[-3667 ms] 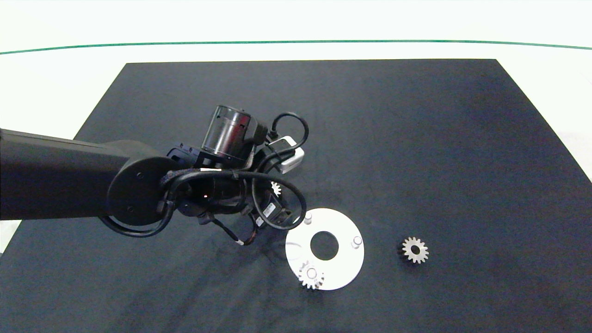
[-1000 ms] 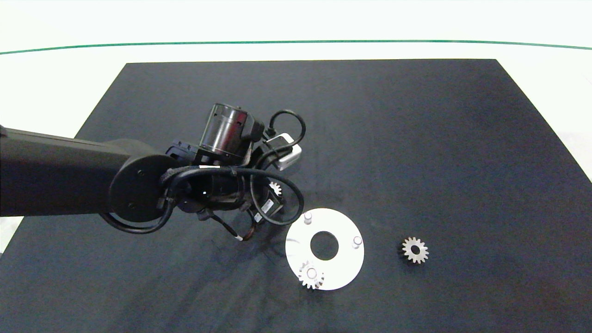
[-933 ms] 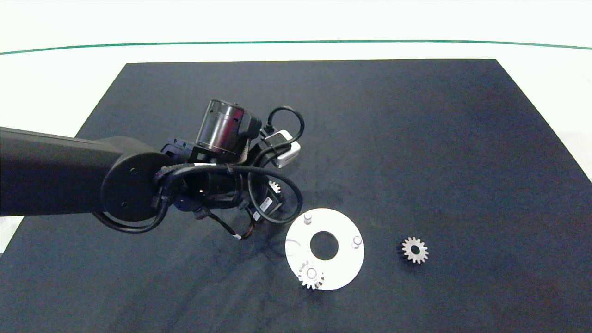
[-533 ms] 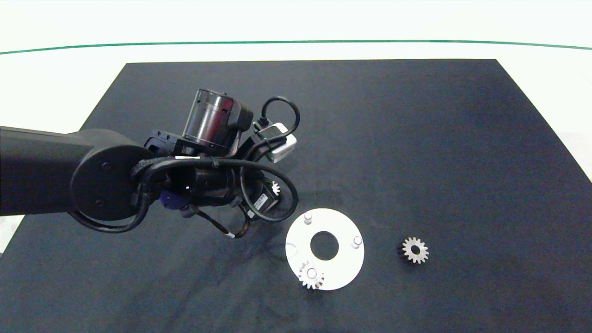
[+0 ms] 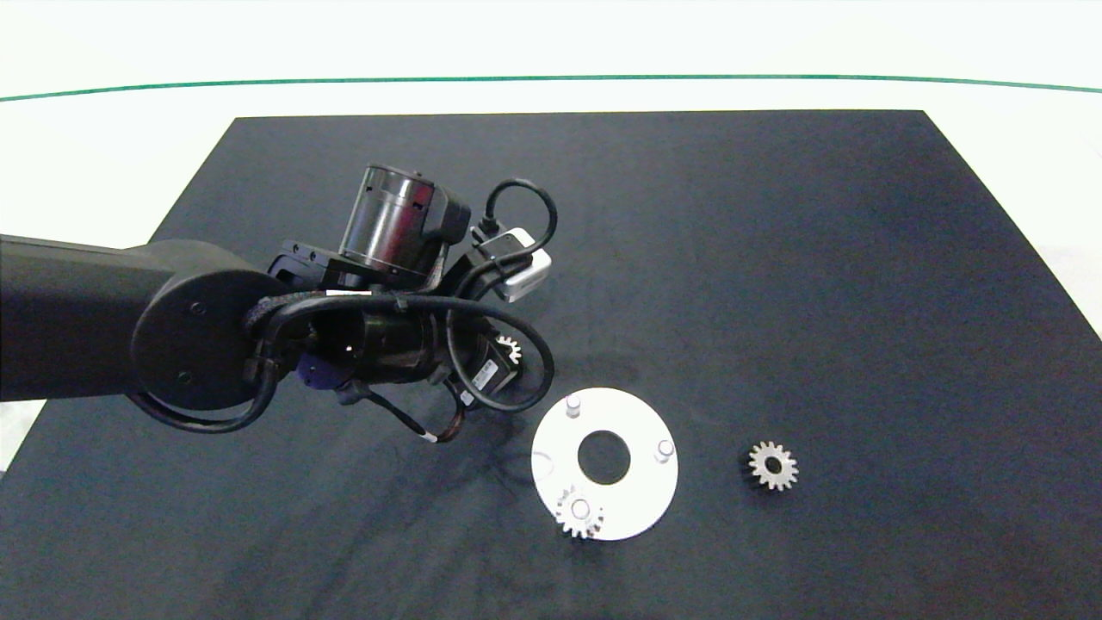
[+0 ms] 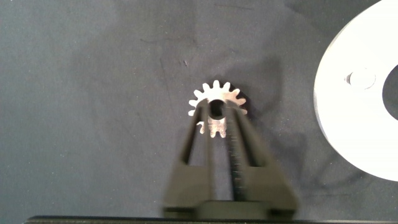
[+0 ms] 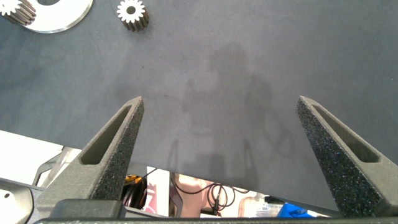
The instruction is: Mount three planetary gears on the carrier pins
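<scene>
The left gripper [image 6: 217,118] is opening above one gear [image 6: 217,107] with its two fingers, which are still sitting close together over it. In the head view most of this gear [image 5: 509,349] is hiding behind the dark arm and its cables, so only a few teeth are peeking out, on the black mat [image 5: 775,258] just beside the white disc [image 5: 633,499].

A second gear [image 5: 578,512] is sitting on the pin at the near edge of the disc. The other two pins [image 5: 573,404] [image 5: 664,449] are standing bare. A third gear [image 5: 772,466] is lying flat on the mat, apart from the disc.

The right gripper [image 7: 221,109] is hanging wide open with nothing in it, over the mat's edge. The head view is not showing it.
</scene>
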